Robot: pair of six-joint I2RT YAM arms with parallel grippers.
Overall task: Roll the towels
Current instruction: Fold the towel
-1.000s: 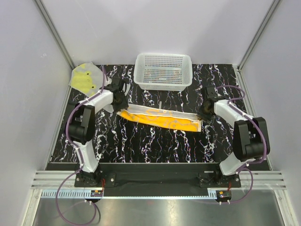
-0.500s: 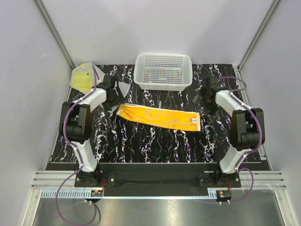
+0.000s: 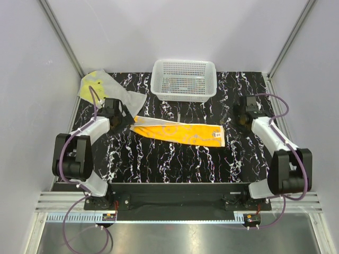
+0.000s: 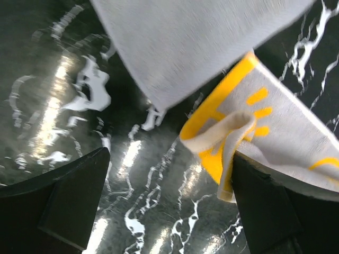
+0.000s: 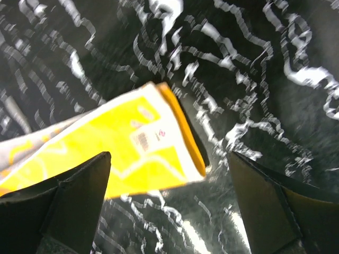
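I find no legible text, brand or number in any view. The only candidate is a small printed label [image 5: 151, 138] near the right end of the orange towel [image 3: 177, 132]. In the right wrist view it shows as a grey block of fine lines with a small red mark beside it. Both are too small and blurred to read. In the top view the same label appears only as a pale patch.
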